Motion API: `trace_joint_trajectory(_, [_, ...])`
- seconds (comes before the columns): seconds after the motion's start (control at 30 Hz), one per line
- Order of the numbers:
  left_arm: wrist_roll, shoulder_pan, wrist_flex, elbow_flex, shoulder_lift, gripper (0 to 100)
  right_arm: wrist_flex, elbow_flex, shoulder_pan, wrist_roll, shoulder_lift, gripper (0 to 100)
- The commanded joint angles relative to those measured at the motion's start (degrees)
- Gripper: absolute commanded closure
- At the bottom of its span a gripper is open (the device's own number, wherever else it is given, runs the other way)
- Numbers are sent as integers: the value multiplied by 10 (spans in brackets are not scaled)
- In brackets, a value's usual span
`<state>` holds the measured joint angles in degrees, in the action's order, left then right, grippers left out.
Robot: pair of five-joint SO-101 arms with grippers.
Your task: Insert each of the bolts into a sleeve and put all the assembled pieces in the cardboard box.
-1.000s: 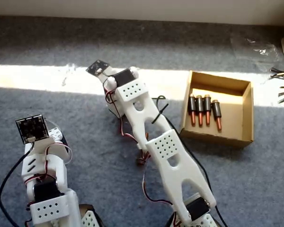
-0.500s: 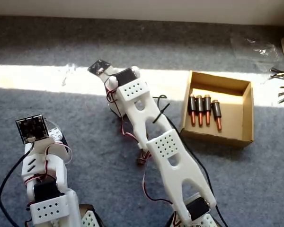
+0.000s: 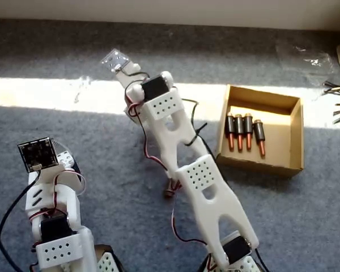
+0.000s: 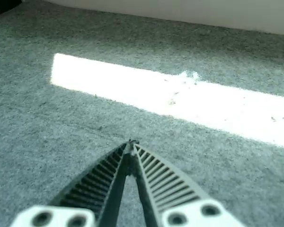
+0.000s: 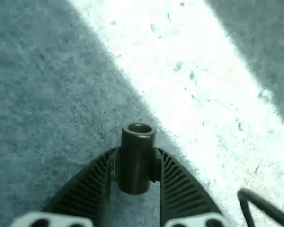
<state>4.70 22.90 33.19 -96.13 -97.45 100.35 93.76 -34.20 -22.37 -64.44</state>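
Grey carpet (image 3: 90, 147): short, even pile covering the worktop.
Sunlight band (image 3: 34, 93): bright strip crossing the carpet from side to side, reaching the box.
Pale wall (image 3: 158, 10): borders the carpet's far edge.
Cardboard box (image 3: 264, 97): open, at the right, partly in sun; four assembled pieces (image 3: 243, 133) lie side by side inside.
Right claw (image 5: 136, 158): partly open, gripping a dark sleeve (image 5: 138, 139) by its sides, hollow end visible, at the boundary of shade and sun.
Left claw (image 4: 131, 147): tips meeting, empty, above shaded carpet.
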Motion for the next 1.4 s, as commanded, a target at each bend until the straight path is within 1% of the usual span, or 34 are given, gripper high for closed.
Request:
trace_joint_trajectory(0.0, [-2,-11,-13,-14,-7,993,8,-30,3,-3,124,995])
trace_joint_trajectory(0.13, [-2,-15,-13,-14,-7,993,7,-131,3,-3,226,995])
trace_joint_trajectory(0.27, [-3,-47,-10,-14,-7,993,7,-236,4,-2,330,995])
trace_joint_trajectory(0.37, [-3,-58,-9,-14,-7,993,7,-321,5,-2,407,995])
trace_joint_trajectory(0.53, [-3,-59,-9,-14,-7,993,6,-426,6,43,524,995])
trace_joint_trajectory(0.7, [-4,-76,-9,-14,-7,993,6,-516,7,45,620,995])
trace_joint_trajectory(0.8, [-69,-80,0,-14,-7,993,5,-578,7,46,681,995])
trace_joint_trajectory(0.9, [-106,-121,28,-14,-7,993,5,-628,7,46,746,995])
trace_joint_trajectory(1.03, [-132,-170,47,-14,-7,993,5,-685,7,46,833,995])
trace_joint_trajectory(1.1, [-145,-179,55,-14,-7,993,5,-723,7,46,875,995])
trace_joint_trajectory(1.23, [-148,-188,56,-14,-7,993,-4,-804,9,46,950,995])
trace_joint_trajectory(1.37, [-148,-197,57,-1,-7,993,-58,-897,55,46,1031,995])
